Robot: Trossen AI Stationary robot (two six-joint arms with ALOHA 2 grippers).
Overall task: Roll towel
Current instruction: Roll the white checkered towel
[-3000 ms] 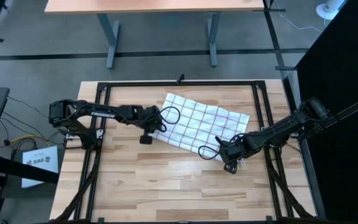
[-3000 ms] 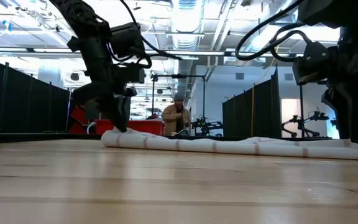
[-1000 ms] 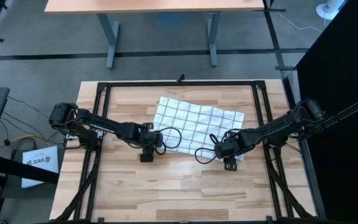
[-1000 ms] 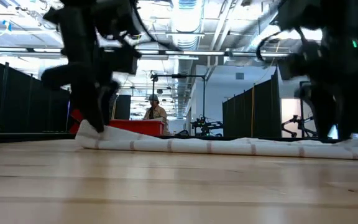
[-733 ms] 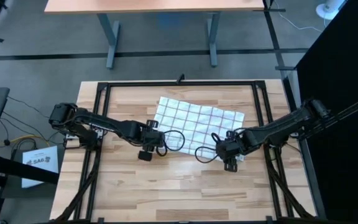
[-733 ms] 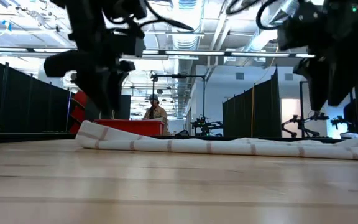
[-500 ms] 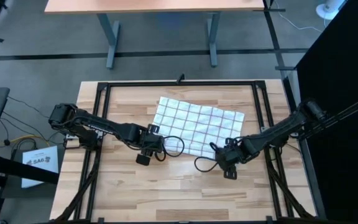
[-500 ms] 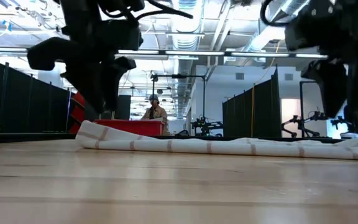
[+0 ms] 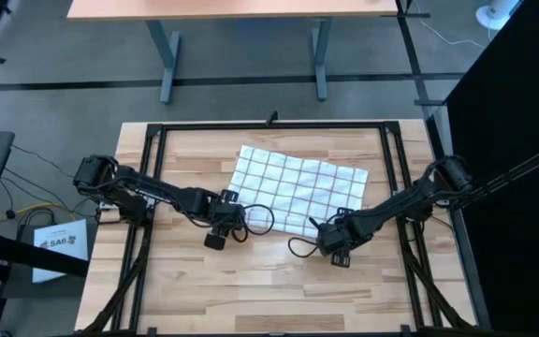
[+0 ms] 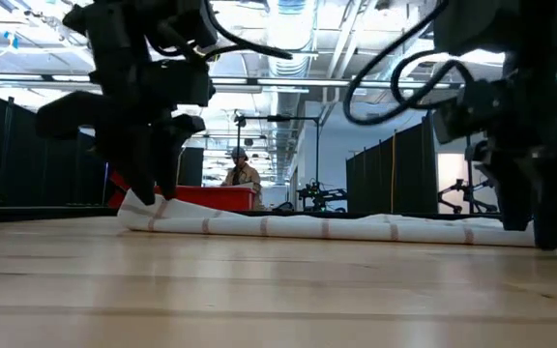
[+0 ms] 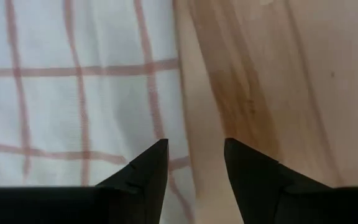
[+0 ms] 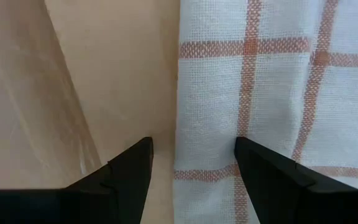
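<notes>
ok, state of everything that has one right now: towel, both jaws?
White cloth towel with the reddish grid lines: spread flat on the wooden table, not yet rolled.
Left gripper: jaws open, straddling the towel's near edge, nothing held.
Right gripper: jaws open over the towel's near edge, nothing held.

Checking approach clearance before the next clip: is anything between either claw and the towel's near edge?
Nothing visible is. The left claw is open astride the towel edge, one finger over cloth and one over bare table. The right claw is open astride its edge the same way. No other object lies near that edge.
</notes>
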